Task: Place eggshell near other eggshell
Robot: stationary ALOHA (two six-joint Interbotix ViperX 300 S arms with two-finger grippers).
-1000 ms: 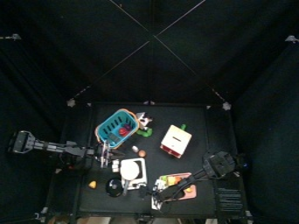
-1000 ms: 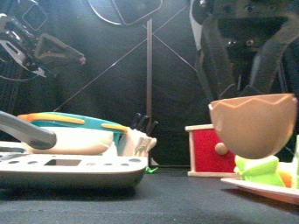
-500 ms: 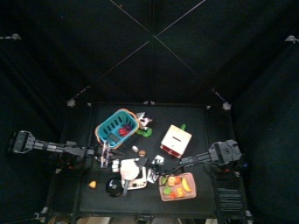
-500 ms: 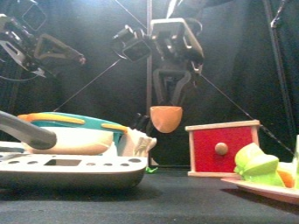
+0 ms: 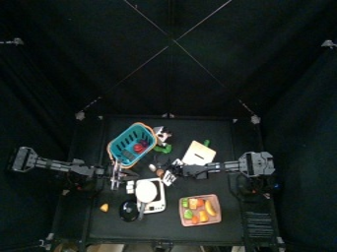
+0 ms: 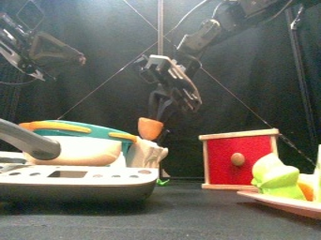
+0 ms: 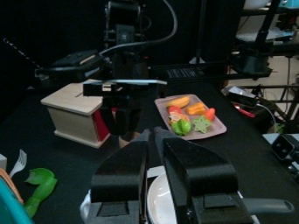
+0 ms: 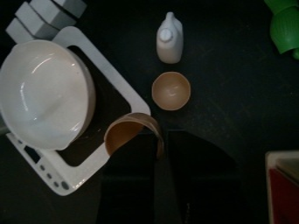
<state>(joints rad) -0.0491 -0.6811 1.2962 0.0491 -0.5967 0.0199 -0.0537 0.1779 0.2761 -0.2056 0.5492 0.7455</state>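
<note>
two eggshell halves (image 8: 172, 89) (image 8: 122, 133) show. one white bowl (image 8: 45, 92), one white bottle (image 8: 170, 39), one red box (image 6: 241, 159). one plate of food (image 5: 199, 209), one teal basket (image 5: 130, 143).

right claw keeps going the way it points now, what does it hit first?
Likely the other eggshell: the right claw points down, though the eggshell it holds hangs over the scale's edge. The other eggshell lies just beyond on the table. Depth is unclear.
</note>
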